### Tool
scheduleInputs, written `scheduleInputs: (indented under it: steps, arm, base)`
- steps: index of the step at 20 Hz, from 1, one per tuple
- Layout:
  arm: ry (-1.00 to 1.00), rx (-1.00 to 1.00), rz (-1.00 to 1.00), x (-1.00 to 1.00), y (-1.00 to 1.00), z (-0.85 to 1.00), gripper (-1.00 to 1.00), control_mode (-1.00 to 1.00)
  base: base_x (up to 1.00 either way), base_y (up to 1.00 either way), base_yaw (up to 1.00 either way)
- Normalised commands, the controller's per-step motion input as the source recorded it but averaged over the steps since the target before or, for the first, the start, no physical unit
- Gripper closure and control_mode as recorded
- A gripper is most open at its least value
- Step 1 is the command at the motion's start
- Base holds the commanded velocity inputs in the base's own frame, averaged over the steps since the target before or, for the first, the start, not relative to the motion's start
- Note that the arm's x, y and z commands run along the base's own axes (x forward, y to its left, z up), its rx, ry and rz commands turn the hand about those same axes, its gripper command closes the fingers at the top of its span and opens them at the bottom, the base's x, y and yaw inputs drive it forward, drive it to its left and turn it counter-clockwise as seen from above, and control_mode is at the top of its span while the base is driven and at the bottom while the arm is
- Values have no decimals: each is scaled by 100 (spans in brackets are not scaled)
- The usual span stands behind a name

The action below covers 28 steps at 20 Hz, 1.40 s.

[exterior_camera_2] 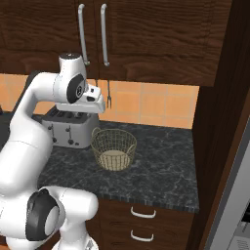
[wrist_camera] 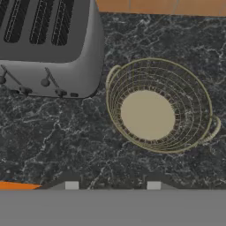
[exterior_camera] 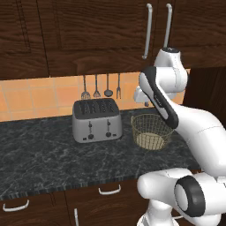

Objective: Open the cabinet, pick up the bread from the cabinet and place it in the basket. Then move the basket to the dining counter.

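Toaster (wrist_camera: 48, 44): left of the claw, on the black tabletop (wrist_camera: 53, 137).
Claw (wrist_camera: 112, 185): tips apart, holding nothing.
Basket (wrist_camera: 159, 106): below the claw – no bread inside.
Cabinet (exterior_camera_2: 146, 34): above the claw, doors shut – hook one handle (exterior_camera_2: 104, 34) squarely, pull outward.

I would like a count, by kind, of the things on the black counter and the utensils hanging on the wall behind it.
Toaster: 1
Wire basket: 1
Hanging utensils: 4
Total: 6
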Motion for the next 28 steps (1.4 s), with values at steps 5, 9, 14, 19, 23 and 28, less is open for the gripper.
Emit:
scheduleInputs:
  steps: [5,9,14,19,23,28]
  arm:
    - [-26,1,0,-10,-2,36,-100,-100]
    - [-43,0,0,-10,1,100,-100,-100]
    - [-30,-1,0,1,3,100,-100,-100]
    - [-22,1,-6,19,0,100,-100,-100]
    - [-22,3,-7,34,0,100,-100,-100]
    - [-2,0,-1,41,0,15,-100,-100]
  base:
    - [0,0,0]
    - [0,0,0]
    - [0,0,0]
    - [0,0,0]
    - [0,0,0]
    - [0,0,0]
